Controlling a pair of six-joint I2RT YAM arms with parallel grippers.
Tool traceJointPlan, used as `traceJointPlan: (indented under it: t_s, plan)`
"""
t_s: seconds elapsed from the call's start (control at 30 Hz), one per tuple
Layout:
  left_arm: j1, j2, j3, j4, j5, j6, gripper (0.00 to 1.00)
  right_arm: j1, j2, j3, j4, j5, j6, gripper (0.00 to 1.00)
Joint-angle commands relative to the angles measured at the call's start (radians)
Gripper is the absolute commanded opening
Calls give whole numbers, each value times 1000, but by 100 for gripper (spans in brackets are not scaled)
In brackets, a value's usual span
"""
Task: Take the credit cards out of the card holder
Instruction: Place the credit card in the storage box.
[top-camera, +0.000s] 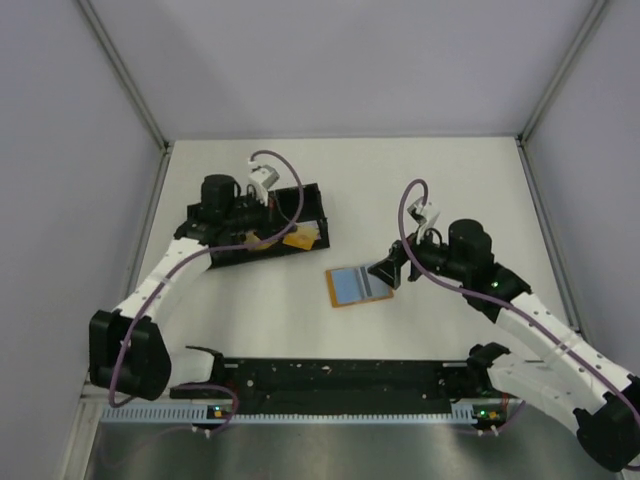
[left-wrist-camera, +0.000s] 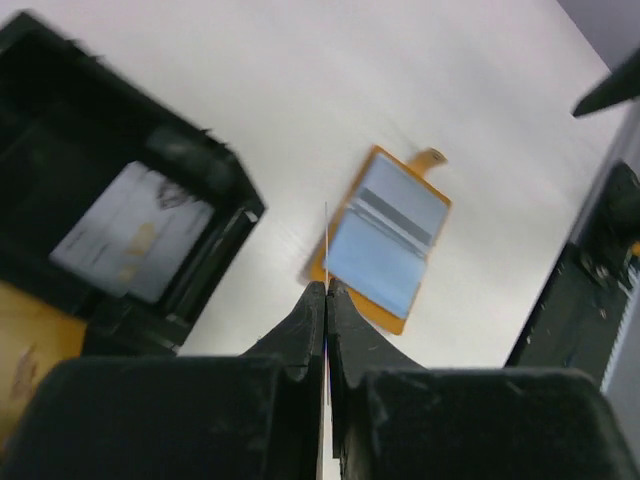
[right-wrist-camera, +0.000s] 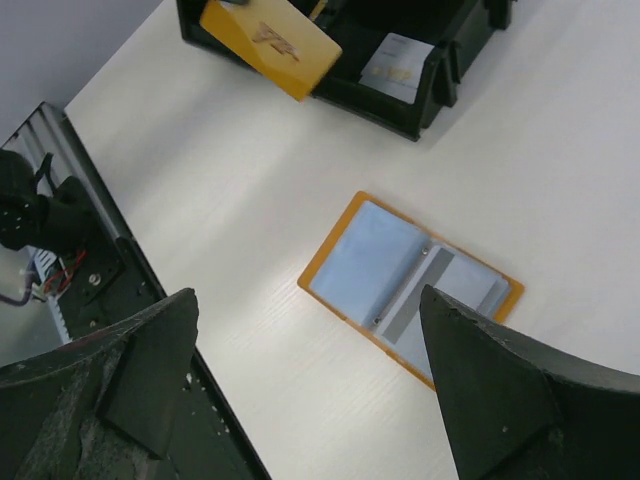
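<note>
The card holder (top-camera: 360, 285) lies open and flat on the table, orange-tan round the rim with pale blue-grey sleeves inside; it also shows in the wrist views (right-wrist-camera: 405, 285) (left-wrist-camera: 385, 240). My right gripper (right-wrist-camera: 308, 298) hovers above it, open, jaws wide apart with nothing between them. My left gripper (left-wrist-camera: 327, 285) is shut on a thin credit card seen edge-on, held over the near edge of the black tray. From the right wrist that card (right-wrist-camera: 270, 45) is yellow-orange with a brown mark. A whitish card (left-wrist-camera: 135, 230) lies in a tray compartment.
The black three-compartment tray (top-camera: 312, 200) stands at the back left of the table. A long black rail (top-camera: 340, 380) runs along the near edge between the arm bases. Grey enclosure walls close in the left, right and back sides.
</note>
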Motion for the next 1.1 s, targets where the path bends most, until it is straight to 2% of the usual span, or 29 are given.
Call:
traceJointPlan:
  t_s: [0.0,0.17,0.3,0.73,0.87,0.93,1.07]
  plan:
    - [115,-145,-51,60,-280,-225,0,0,-16,-17,22,131,11,91]
    - [244,-172,-42,-28,-438,-282,0,0,-11,-33,24,174,21,94]
    - [263,-84,18,-76,-518,-297,0,0,-11,-42,24,197,24,95]
    - [263,193,108,-12,-510,-402,0,0,-8,-56,38,185,19,95]
    - [263,237,108,28,-506,-428,5,0,-4,-57,41,186,21,95]
    - [259,247,99,60,-498,-440,11,0,4,-59,42,186,21,95]
    - [255,287,96,109,-503,-463,13,0,15,-59,44,183,21,95]
